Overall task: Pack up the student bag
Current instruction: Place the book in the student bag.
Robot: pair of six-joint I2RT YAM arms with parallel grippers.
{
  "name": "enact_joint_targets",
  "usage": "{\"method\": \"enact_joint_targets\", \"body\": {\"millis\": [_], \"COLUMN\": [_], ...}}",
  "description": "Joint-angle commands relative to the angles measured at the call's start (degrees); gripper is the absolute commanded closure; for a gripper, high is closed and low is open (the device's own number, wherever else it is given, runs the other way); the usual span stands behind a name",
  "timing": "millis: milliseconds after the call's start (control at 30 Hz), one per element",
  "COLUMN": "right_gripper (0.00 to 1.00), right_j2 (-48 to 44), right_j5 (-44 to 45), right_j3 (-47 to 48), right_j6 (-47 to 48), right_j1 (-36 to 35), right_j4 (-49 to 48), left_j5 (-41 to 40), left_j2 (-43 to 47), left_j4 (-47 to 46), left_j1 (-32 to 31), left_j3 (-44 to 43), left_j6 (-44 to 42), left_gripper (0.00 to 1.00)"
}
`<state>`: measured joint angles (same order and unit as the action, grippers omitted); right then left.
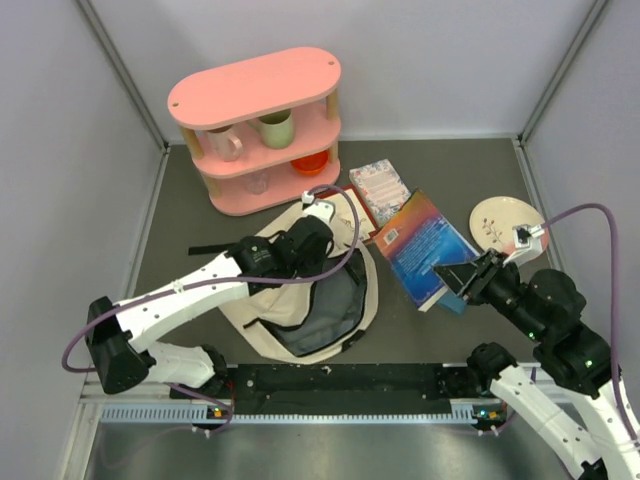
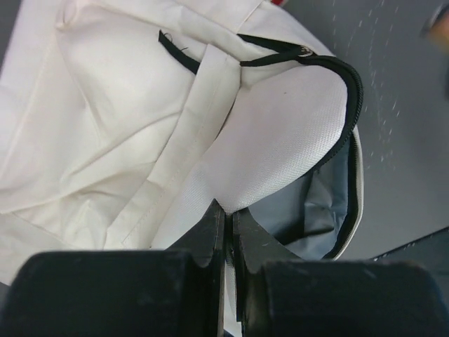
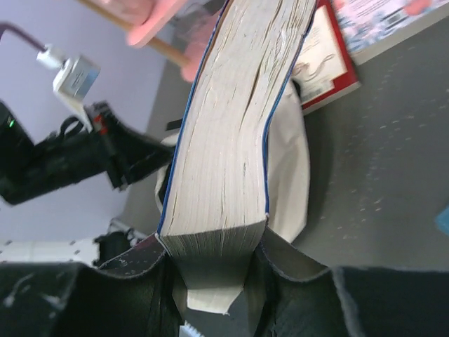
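The student bag (image 1: 250, 312) is a cream fabric backpack lying in the middle of the table, its zipped mouth open and grey lining (image 1: 328, 308) showing. My left gripper (image 1: 322, 260) is shut on the bag's upper flap and holds the mouth open. In the left wrist view the jaws (image 2: 229, 214) pinch the cream fabric (image 2: 280, 140) above the grey lining (image 2: 316, 210). My right gripper (image 1: 457, 278) is shut on a thick blue-covered book (image 1: 425, 245), held to the right of the bag. In the right wrist view the book (image 3: 224, 140) stands edge-on between the fingers (image 3: 214, 246), pointing at the bag (image 3: 287, 175).
A pink two-tier shelf (image 1: 260, 130) with mugs stands at the back. A floral notebook (image 1: 378, 188) and a red-edged book (image 3: 326, 56) lie behind the held book. A cream plate (image 1: 505, 222) sits at the right. Walls close in left and right.
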<state>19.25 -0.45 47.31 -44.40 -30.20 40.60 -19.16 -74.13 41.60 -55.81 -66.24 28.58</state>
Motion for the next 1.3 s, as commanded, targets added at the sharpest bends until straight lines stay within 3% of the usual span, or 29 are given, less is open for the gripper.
{"method": "enact_joint_targets", "body": {"millis": [0,133,267,533,867,1067,1267], "right_gripper": [1.0,1.0,1.0,1.0,1.0,1.0,1.0], "right_j2": [-0.7,0.0,0.3,4.9,18.1,24.2,27.4], "right_j5": [-12.5,-23.1,-27.3,-36.3,-32.4,-29.0,-17.5], "right_j3": [4.5,3.1,-0.2,-15.2,-18.4,-19.4,-19.3], "right_j6": [-4.3,-8.0,-10.0,-16.4,-14.2,-18.3,-20.0], "right_j1": [0.3,0.3,0.3,0.2,-4.0,-6.0,-10.0], "right_j4": [-8.8,-8.9,-9.3,-29.0,-48.3,-56.9,-61.2], "left_j5": [-7.1,-8.3,-7.5,-6.3,-0.1,1.3,2.5], "left_j2": [1.2,-0.1,-0.1,0.4,1.3,1.9,2.9], "left_j4": [-5.7,-5.2,-6.3,-6.6,-9.0,-8.6,-8.8], "left_j1": [0.5,0.7,0.8,0.8,0.8,0.8,0.8], "left_j3": [-7.1,-9.6,-9.7,-8.6,-7.2,-7.4,-8.8], "left_j6": [-1.4,-2.0,-2.5,-2.6,-4.8,-4.8,-4.1], "left_gripper": [1.0,1.0,1.0,1.0,1.0,1.0,1.0]}}
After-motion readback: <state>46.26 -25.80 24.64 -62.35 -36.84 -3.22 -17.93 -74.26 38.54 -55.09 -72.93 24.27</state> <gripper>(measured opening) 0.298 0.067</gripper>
